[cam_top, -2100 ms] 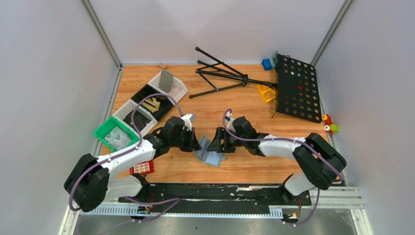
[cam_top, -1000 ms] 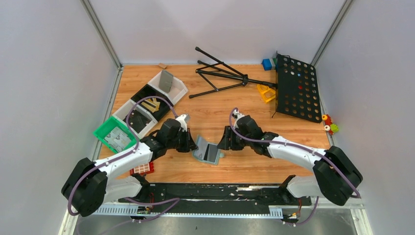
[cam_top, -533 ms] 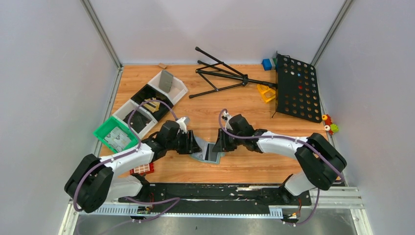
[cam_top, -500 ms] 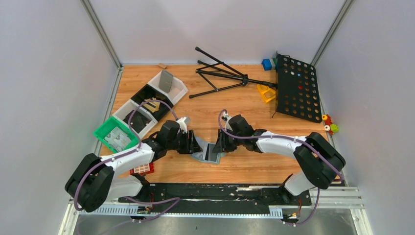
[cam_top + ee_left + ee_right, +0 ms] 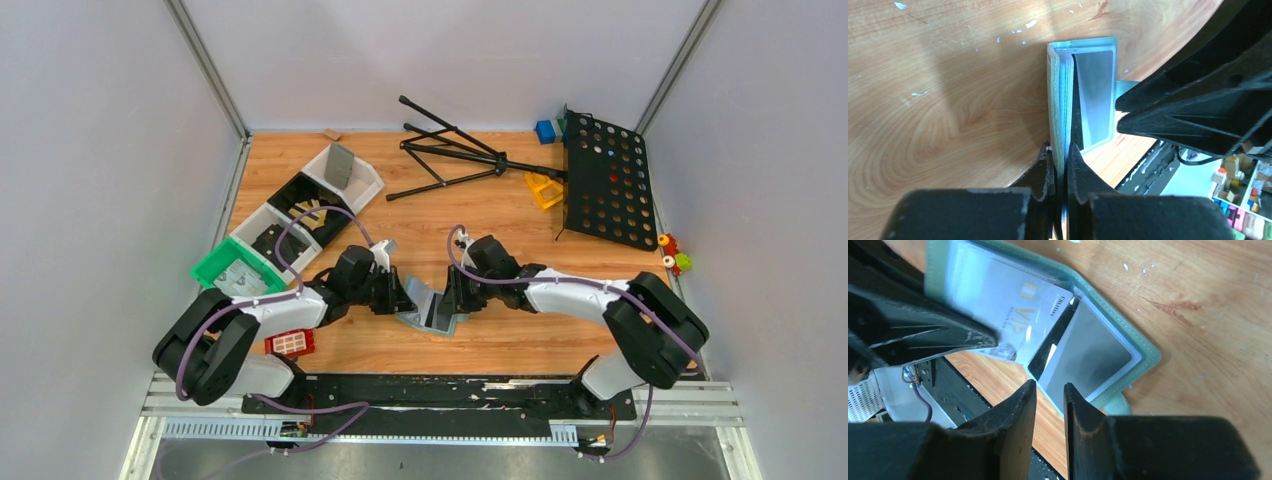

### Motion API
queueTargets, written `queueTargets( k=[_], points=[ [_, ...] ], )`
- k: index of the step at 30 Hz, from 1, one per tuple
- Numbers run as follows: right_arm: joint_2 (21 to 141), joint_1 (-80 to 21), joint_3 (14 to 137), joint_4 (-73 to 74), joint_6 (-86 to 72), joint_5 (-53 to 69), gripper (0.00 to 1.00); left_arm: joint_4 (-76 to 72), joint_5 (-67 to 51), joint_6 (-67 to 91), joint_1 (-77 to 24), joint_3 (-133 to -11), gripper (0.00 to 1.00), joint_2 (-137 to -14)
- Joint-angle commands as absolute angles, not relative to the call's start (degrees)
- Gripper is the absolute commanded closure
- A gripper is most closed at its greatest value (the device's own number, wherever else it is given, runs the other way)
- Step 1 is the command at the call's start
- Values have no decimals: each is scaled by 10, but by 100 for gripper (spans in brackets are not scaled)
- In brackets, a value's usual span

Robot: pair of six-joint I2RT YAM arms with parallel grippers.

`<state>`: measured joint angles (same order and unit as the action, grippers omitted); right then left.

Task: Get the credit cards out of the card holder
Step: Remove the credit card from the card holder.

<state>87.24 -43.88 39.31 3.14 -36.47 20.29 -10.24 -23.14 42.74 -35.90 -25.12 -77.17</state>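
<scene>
Clutter sits at the far left of the worktop (image 5: 500,215): a green tray (image 5: 206,270) and, nearer the arm bases, a red block (image 5: 291,343), both well apart from the work. Next comes the left gripper (image 5: 1060,156), its jaws pressed together on the near edge of the card holder (image 5: 1054,95), pinching one cover with its leaves. That grip appears meant to prop the holder part-open like a book and stop it sliding while the other arm works. Inside, translucent sleeves face right. A pale VIP credit card (image 5: 1013,322) fills one, and a dark grey card (image 5: 1088,360) fills the pocket on the opposite cover. Both look seated in their pockets, yet to be drawn out. Right of the holder, the right gripper (image 5: 1048,402) hovers at the grey card's lower corner, jaws narrowly spread with bare wood showing between them, seemingly lined up to nip that corner. Far right, a black perforated music stand (image 5: 605,180) lies on the wood.
</scene>
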Motion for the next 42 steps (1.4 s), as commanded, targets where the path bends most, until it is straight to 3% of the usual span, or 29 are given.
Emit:
queueTargets(
  k=[1, 7, 10, 36, 42],
  points=[
    [793, -442, 409, 73, -349, 166, 71, -149, -243, 439, -357, -239, 100, -755],
    [694, -426, 376, 104, -357, 144, 51, -192, -282, 488, -344, -220, 100, -698],
    [648, -417, 351, 75, -387, 174, 50, -216, -291, 512, -340, -213, 100, -675],
    [707, -352, 273, -261, -595, 344, 58, -686, -381, 779, -341, -150, 100, -757],
    [704, -348, 240, -369, -657, 364, 75, -791, -384, 834, -341, -142, 100, -799]
  ],
)
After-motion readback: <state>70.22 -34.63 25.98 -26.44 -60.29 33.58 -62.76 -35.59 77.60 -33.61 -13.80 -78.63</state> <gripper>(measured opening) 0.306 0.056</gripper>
